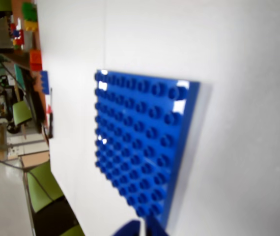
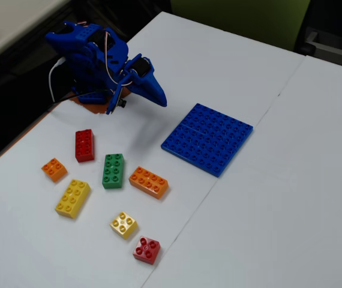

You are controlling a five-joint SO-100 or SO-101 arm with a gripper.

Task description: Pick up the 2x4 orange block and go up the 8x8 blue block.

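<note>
My pincer [image 2: 158, 96] is up off the table, folded near my base, nothing in it. Jaws look about closed in the fixed view, but I can't tell for sure; the wrist view only catches blue tips [image 1: 139, 228] at the bottom edge.

Orange block [image 2: 149, 182] sits on the table well below the pincer in the fixed view, toward the camera, untouched. Its long axis runs left-right with a slight downward slant to the right, so I'd judge the jaws should close across the short side.

Green brick [image 2: 113, 170] is just left of it, close but apart; that side is tight.

Blue plate [image 2: 207, 138] lies flat, right of the pincer and up-right of the orange block, near it. The wrist cam is looking straight at the plate [image 1: 140, 142], not at the block.

Surface: plain white table [image 2: 291, 204], seam running through it. Room: chairs and clutter beyond the edge.
</note>
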